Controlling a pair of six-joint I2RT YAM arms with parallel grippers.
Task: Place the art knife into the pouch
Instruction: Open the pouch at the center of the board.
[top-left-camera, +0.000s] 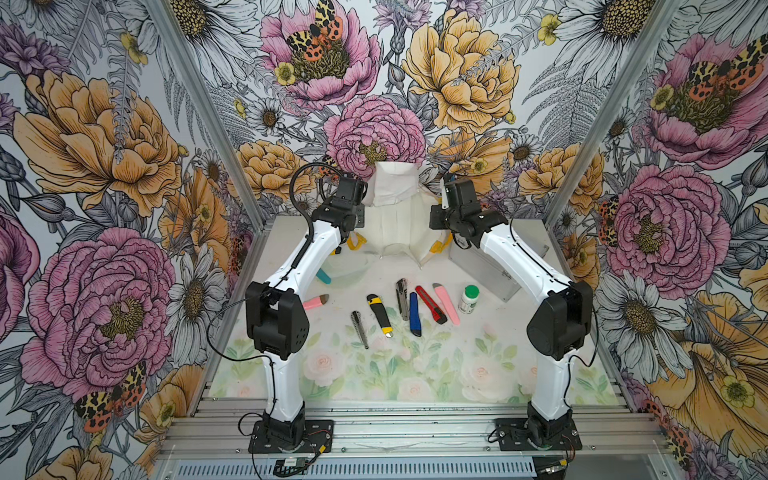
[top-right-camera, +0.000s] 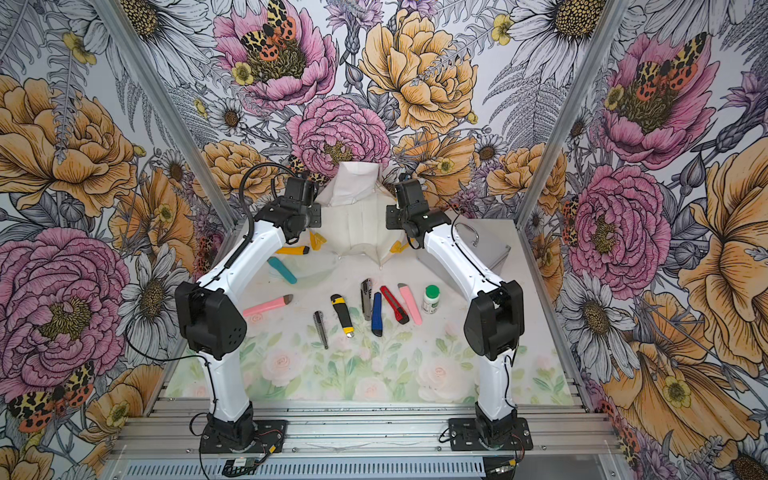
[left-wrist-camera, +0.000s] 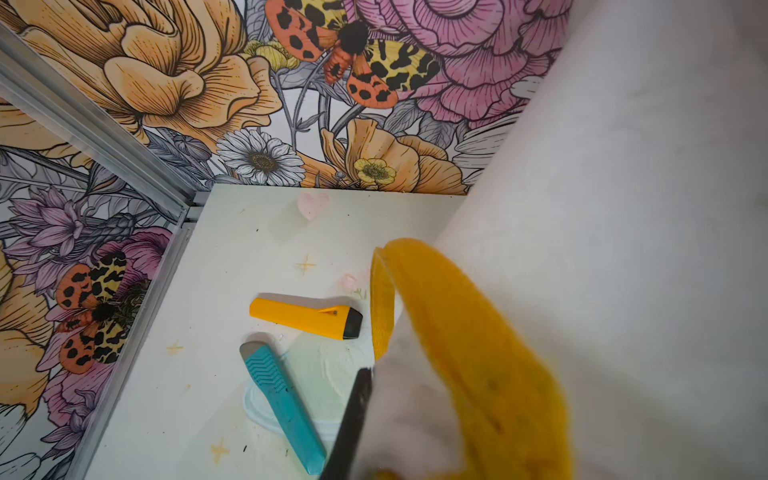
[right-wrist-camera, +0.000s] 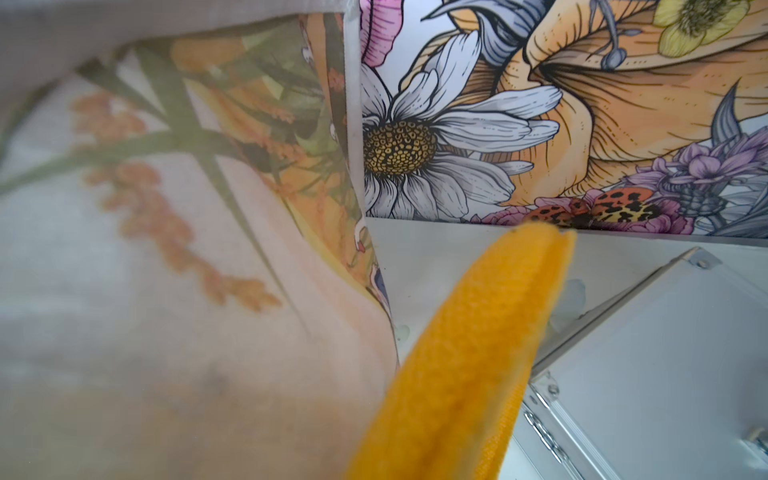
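Note:
The pouch (top-left-camera: 390, 224) stands upright at the back of the table, its white inside facing the top views and its mouth spread between my two arms. My left gripper (top-left-camera: 367, 194) is shut on its left edge; one black finger (left-wrist-camera: 353, 419) presses the white material beside a yellow handle (left-wrist-camera: 478, 353). On the right edge my right gripper (top-left-camera: 439, 195) is shut; its fingers are hidden behind the pouch (right-wrist-camera: 145, 291) and a yellow handle (right-wrist-camera: 469, 353). Several art knives lie in a row at mid-table, among them a yellow-black one (top-left-camera: 379, 314), a blue one (top-left-camera: 414, 313) and a red one (top-left-camera: 431, 304).
A teal knife (left-wrist-camera: 282, 407) and an orange knife (left-wrist-camera: 303, 318) lie left of the pouch, a pink one (top-left-camera: 316, 302) further left. A silver metal case (top-left-camera: 490, 266) sits back right, with a green-capped white bottle (top-left-camera: 469, 299) in front of it.

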